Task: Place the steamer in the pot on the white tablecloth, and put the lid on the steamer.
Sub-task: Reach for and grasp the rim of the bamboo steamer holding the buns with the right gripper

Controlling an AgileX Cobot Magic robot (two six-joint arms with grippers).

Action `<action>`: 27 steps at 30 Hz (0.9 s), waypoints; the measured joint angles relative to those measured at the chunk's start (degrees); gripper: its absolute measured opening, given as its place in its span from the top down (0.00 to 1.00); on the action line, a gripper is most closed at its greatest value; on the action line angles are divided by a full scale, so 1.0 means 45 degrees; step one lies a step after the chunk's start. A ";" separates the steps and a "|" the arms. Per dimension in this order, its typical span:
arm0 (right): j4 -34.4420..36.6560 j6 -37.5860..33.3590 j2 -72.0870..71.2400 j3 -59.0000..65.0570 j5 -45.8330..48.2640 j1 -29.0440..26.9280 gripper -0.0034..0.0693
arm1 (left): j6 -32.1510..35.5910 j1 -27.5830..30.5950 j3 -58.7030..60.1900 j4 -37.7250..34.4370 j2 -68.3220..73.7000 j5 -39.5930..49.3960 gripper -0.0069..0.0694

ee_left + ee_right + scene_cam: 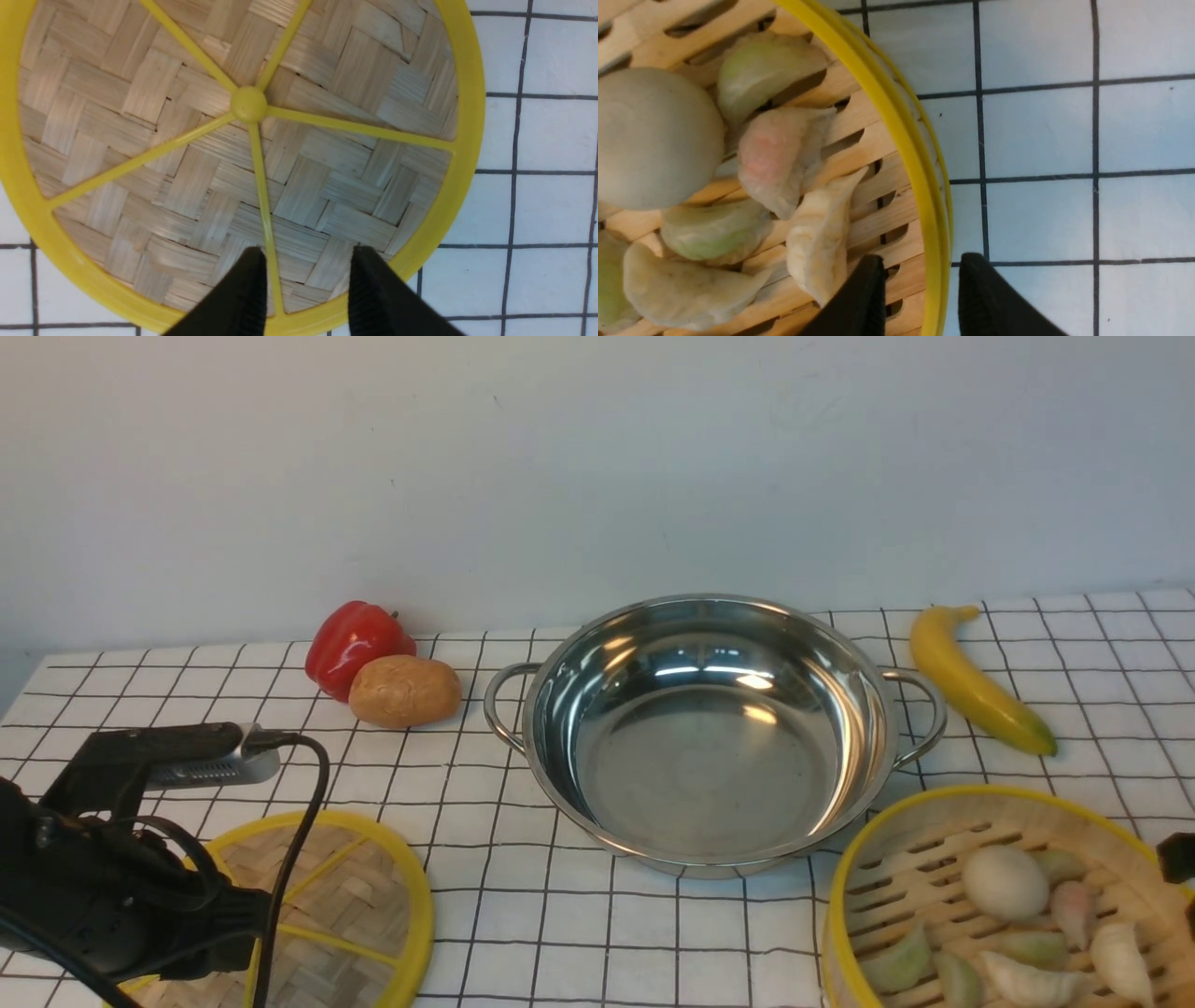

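Light, stiff steamer (943, 840) with loose dumplings (775, 158) inside: judge it tippy and keep it level.
Your right fingers (861, 303) stand open astride its rim (931, 242); your left fingers (247, 289) are open over the lid (327, 154).

Tablecloth (653, 933) was white with a thin black grid of squares. Pot (845, 709) was bright mirror-silver. Lid (140, 93) showed a tan herringbone weave with yellow rim, spokes and knob. Steamer (864, 135) had pale blond slats and a yellow rim. Dumplings (777, 158) were pale green, blush pink and cream; bun (649, 140) off-white. Pepper (355, 644) was red, potato (404, 691) dull brown, banana (976, 681) yellow, greening at one tip. Left gripper (308, 252) and right gripper (922, 258) were black. Wall (597, 457) was pale grey.
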 joint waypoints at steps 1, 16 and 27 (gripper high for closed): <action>0.0000 -0.0044 0.0204 0.0000 -0.0150 0.0000 0.62 | 0.0000 0.0000 0.0000 0.0000 0.0000 0.0000 0.59; -0.0263 -0.0267 0.1622 0.0000 -0.1120 0.0000 0.82 | 0.0000 0.0000 -0.0015 0.0000 0.0000 -0.0011 0.59; -0.1836 0.0487 0.1659 -0.0578 0.0227 0.0015 0.85 | 0.0005 0.0000 -0.0015 -0.0133 0.0000 -0.0011 0.59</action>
